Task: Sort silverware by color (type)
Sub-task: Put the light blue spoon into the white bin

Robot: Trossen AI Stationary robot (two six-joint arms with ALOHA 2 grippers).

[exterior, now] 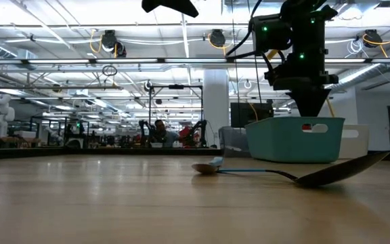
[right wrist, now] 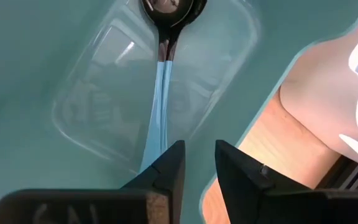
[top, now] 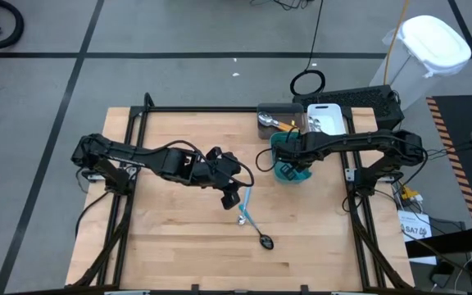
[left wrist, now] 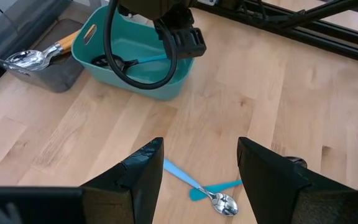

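Observation:
Two light-blue-handled pieces (top: 244,206) lie crossed on the table's middle; one shows a silver spoon head (left wrist: 223,203). A black spoon (top: 265,240) rests nearer the front edge. My left gripper (left wrist: 197,165) hangs half open above the crossed pair, touching nothing. My right gripper (right wrist: 199,152) points down into the teal bin (top: 283,174); its fingers stand a narrow gap apart with nothing between them. On the bin's floor lies a spoon with a dark head and a light-blue handle (right wrist: 159,106); the handle's end runs behind one finger. My right gripper comes at the teal bin from above, pointing down. The free end of the spoon's light-blue handle (right wrist: 149,155) disappears behind the outer side of one finger (right wrist: 169,171); whether that finger touches it I cannot tell. The spoon lies flat on the bin's floor.
A gray bin (top: 273,115) with orange-handled, silver-headed pieces (left wrist: 39,56) and a white bin (top: 324,119) stand at the far edge behind the teal bin. Black frame rails (top: 220,109) run along the table's sides. Bare wood (top: 179,238) lies near the front left.

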